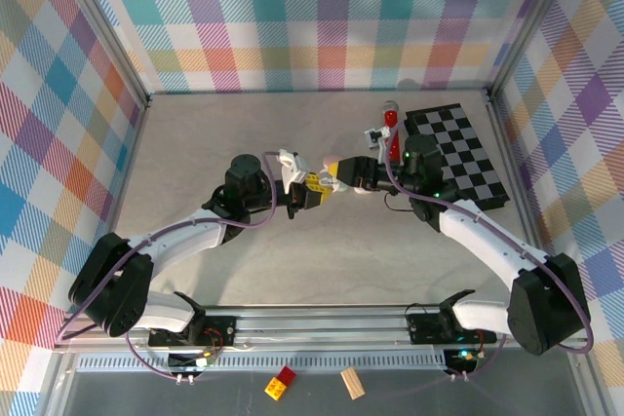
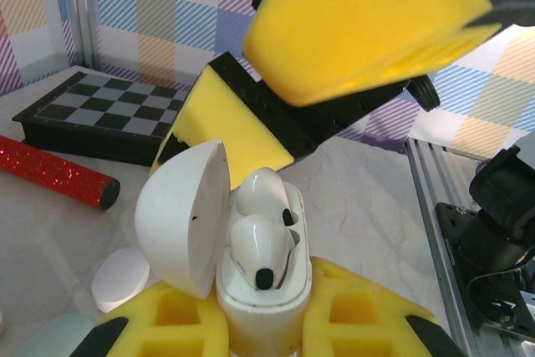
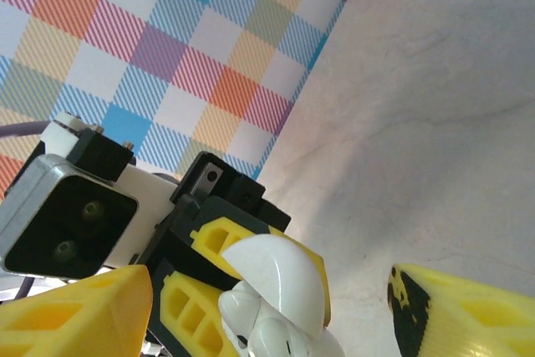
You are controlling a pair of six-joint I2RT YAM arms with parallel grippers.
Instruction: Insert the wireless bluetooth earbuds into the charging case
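Note:
The white charging case (image 2: 266,294) stands upright between my left gripper's (image 2: 267,328) yellow pads, which are shut on its body. Its domed lid (image 2: 184,215) is swung open to the back. Two white earbuds rest in the case: the near one (image 2: 261,248) rises above the rim and the far one (image 2: 263,194) sits behind it. My right gripper (image 2: 284,89) hovers just above and beyond the case, open and holding nothing. In the right wrist view the lid (image 3: 280,277) and earbuds (image 3: 276,342) lie between my right gripper's (image 3: 267,323) spread fingers. From above, both grippers (image 1: 310,189) (image 1: 339,177) meet mid-table.
A black chessboard (image 1: 458,153) (image 2: 109,114) lies at the right rear, with a red glitter stick (image 2: 50,169) just left of it. A small white disc (image 2: 121,277) and a pale green piece (image 2: 50,336) lie on the table right of the case. Plaid walls enclose three sides.

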